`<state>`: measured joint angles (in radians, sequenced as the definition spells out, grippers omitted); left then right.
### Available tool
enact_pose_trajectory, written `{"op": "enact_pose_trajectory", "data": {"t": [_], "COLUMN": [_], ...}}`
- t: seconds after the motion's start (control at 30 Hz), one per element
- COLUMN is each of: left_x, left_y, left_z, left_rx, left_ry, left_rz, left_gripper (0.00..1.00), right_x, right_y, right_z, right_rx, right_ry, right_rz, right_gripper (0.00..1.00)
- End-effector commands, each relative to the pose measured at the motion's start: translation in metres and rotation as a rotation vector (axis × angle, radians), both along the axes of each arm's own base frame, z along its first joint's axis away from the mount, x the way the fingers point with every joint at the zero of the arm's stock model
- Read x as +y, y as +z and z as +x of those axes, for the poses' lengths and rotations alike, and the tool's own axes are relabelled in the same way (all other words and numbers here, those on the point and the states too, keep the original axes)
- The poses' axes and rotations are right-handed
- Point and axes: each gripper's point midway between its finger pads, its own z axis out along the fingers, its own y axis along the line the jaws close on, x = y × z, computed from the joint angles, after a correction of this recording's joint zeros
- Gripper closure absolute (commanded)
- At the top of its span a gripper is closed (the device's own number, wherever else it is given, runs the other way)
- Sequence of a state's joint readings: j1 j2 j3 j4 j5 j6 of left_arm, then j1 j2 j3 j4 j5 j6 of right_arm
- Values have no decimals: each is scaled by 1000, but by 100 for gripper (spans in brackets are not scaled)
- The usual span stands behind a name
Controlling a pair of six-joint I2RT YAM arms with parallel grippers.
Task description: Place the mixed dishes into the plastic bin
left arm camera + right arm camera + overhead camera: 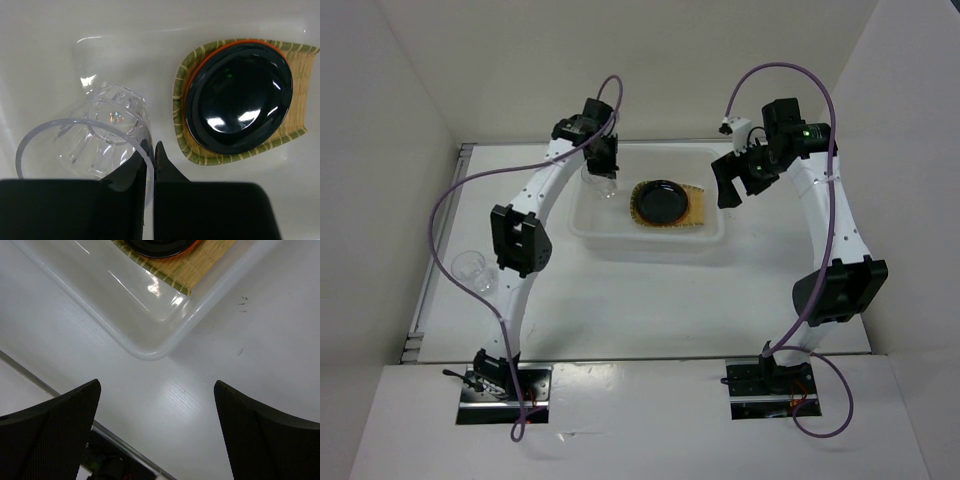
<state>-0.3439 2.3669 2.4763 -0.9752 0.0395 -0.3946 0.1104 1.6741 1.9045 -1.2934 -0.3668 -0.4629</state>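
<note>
Two cups: one clear cup (95, 145) hangs over the left end of the plastic bin (650, 240); the second clear cup (472, 268) stands on the table (650, 300), well apart from the bin.
Left claw (151, 152): clamped on the clear cup's wall at the rim, a grip that probably lets the cup be set down beside the stack.
Stack: bamboo tray (295, 70), orange plate (197, 56) and black plate (240, 97) lie nested in the bin, leaving its left end free.
Right claw (156, 387): fingers wide apart, empty, just outside a bin corner.
</note>
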Motion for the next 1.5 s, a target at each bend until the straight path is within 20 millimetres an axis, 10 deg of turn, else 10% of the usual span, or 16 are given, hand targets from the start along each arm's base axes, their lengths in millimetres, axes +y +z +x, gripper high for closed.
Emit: {"op": "enact_pose_trajectory", "data": {"t": [0.0,0.3,0.63,0.77,0.97,1.2,1.37,1.43,1.47], "left_x": [-2,-14,-18,-21,-19,57,159,215,228], "left_y": [24,-30,-35,-15,107,213,186,150,165], "left_z": [7,13,21,27,35,-5,-48,-84,-108], "left_rx": [-84,-7,-16,-61,-326,-452,-238,-130,-161], "left_ry": [22,26,34,55,109,312,625,769,794], "left_rz": [51,89,79,47,-74,-130,-21,116,89], "left_gripper": [100,96,75,55,35,33,29,28,28], "right_x": [-4,-7,-7,-7,-3,0,9,11,13], "right_y": [11,10,13,13,11,18,18,16,16], "right_z": [-2,-1,0,0,0,-1,-3,-4,-5], "right_rx": [-44,-45,-55,-55,-44,-62,-51,-41,-40], "right_ry": [-5,-15,-15,-15,-5,6,24,31,36], "right_rz": [-3,-19,-18,-18,-3,17,64,75,84], "right_gripper": [2,2,2,2,2,2,2,2,2]}}
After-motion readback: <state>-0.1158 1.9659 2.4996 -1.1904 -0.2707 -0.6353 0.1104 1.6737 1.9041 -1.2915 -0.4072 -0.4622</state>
